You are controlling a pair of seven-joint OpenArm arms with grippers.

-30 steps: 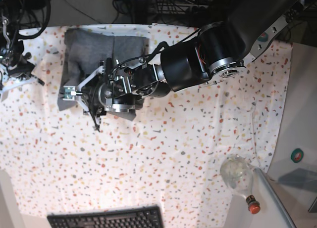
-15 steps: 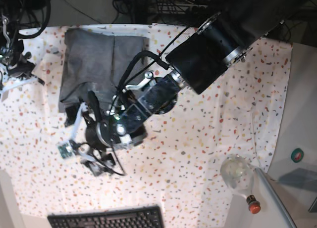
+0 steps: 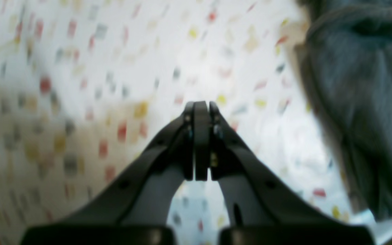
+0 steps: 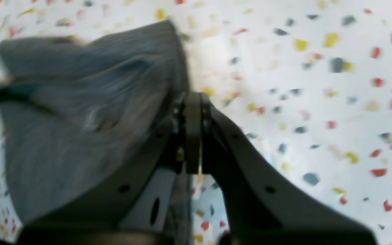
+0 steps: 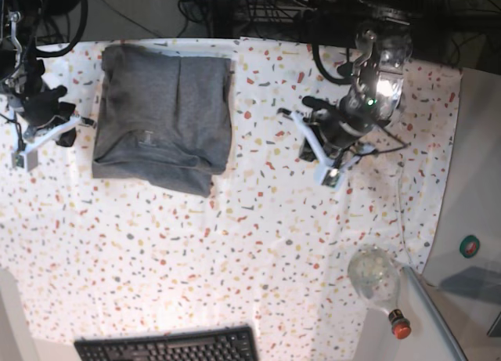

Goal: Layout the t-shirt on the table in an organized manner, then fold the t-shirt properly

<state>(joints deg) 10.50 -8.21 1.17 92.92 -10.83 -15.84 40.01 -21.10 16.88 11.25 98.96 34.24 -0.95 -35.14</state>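
Observation:
The grey t-shirt [image 5: 160, 114] lies folded into a rough rectangle at the back left of the speckled table [image 5: 235, 243], its lower edge slightly rumpled. My left gripper [image 5: 308, 151] hovers to the right of the shirt, well clear of it. In the left wrist view this gripper [image 3: 201, 106] is shut on nothing, with the t-shirt [image 3: 362, 102] off to the right. My right gripper [image 5: 69, 134] stands just left of the shirt. In the right wrist view that gripper [image 4: 193, 97] is also shut and empty, beside the edge of the t-shirt [image 4: 80, 112].
A clear bottle [image 5: 377, 281] with a red cap lies at the table's front right edge, beside a plain grey surface [image 5: 470, 212]. A black keyboard [image 5: 168, 347] sits at the front edge. Cables and equipment crowd the back.
My left arm has swung off the t-shirt, to the right side, and its gripper has shut. The whole folded shirt now shows. My right arm shifted slightly toward the shirt.

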